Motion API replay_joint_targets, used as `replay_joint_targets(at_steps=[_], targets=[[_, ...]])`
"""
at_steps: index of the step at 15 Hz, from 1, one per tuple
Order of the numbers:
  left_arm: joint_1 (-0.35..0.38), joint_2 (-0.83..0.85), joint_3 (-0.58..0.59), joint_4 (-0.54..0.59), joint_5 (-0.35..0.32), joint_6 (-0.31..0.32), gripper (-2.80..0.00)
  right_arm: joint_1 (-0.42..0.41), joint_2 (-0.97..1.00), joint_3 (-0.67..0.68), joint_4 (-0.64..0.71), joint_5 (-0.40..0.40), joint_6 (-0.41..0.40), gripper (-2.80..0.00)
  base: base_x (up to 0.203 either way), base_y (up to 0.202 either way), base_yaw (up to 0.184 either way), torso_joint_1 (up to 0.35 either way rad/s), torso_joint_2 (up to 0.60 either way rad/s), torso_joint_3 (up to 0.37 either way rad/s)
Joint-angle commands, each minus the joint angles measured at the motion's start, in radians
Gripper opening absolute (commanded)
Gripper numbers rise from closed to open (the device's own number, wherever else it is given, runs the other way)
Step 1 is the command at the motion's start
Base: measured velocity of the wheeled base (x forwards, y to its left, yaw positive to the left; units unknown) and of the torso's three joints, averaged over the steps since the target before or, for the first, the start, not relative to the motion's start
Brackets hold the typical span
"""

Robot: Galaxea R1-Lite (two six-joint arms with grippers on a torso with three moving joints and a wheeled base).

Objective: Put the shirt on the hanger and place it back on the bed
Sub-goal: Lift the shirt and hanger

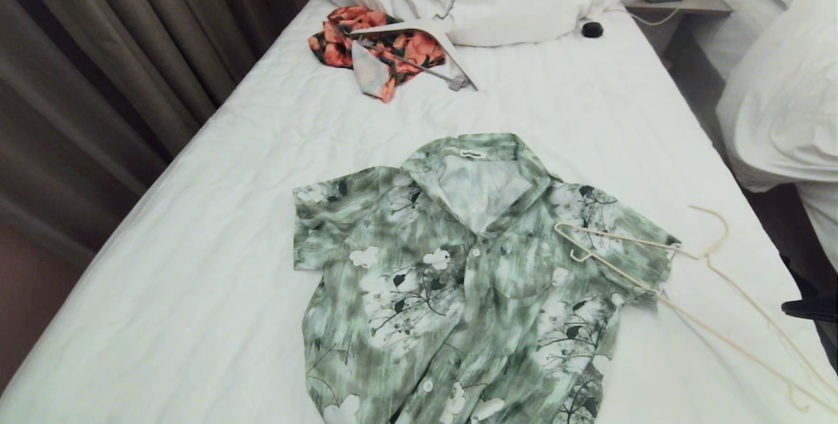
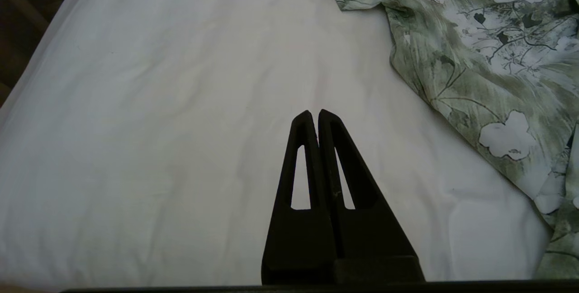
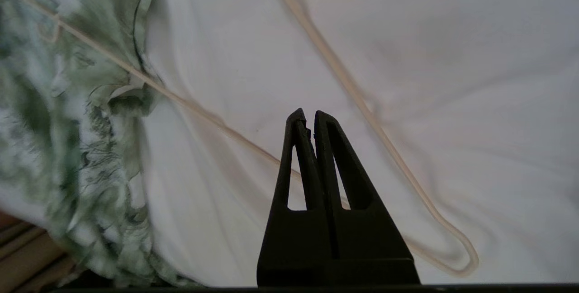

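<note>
Shirt (image 1: 458,280) is lying flat on bed (image 1: 196,267), hanger (image 3: 362,103) resting just beyond right gripper (image 3: 306,113), fingers closed, empty. Left gripper (image 2: 314,113) is hovering w/ fingers closed, empty, shirt off to one side.

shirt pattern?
Green and white blurred floral print on the shirt; best in the head view.

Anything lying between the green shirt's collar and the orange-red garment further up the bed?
No. In the head view, the stretch between the shirt and the orange-red garment is bare white sheet of the bed.
</note>
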Motion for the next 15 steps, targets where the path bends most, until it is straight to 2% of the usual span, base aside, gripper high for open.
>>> replay_joint_targets(at_steps=[1, 4, 6, 10, 13, 14, 15], targets=[[-0.001, 0.001, 0.002, 0.000, 0.000, 0.000, -2.80, -0.051, 0.110, -0.021, 0.035, 0.118, -0.072, -2.80, 0.000, 0.000, 0.000, 0.000, 0.00, 0.000], [0.000, 0.001, 0.002, 0.000, 0.000, 0.000, -2.80, -0.087, 0.221, -0.091, 0.203, 0.296, -0.268, -2.80, 0.000, 0.000, 0.000, 0.000, 0.00, 0.000], [-0.001, 0.001, 0.000, 0.000, 0.000, 0.000, -2.80, -0.091, 0.276, -0.138, 0.249, 0.364, -0.307, -2.80, 0.000, 0.000, 0.000, 0.000, 0.00, 0.000], [0.000, 0.001, 0.002, 0.000, 0.000, 0.000, -2.80, -0.084, 0.363, -0.185, 0.250, 0.428, -0.361, -2.80, 0.000, 0.000, 0.000, 0.000, 0.00, 0.000], [-0.001, 0.001, 0.002, 0.000, 0.000, 0.000, -2.80, -0.068, 0.385, -0.196, 0.248, 0.428, -0.394, -2.80, 0.000, 0.000, 0.000, 0.000, 0.00, 0.000], [0.000, 0.001, 0.000, 0.000, 0.000, 0.000, -2.80, -0.068, 0.396, -0.211, 0.251, 0.433, -0.395, 0.00, 0.000, 0.000, 0.000, 0.000, 0.00, 0.000], [-0.001, 0.001, 0.002, 0.000, 0.000, 0.000, -2.80, -0.065, 0.409, -0.224, 0.253, 0.443, -0.395, 0.00, 0.000, 0.000, 0.000, 0.000, 0.00, 0.000]])
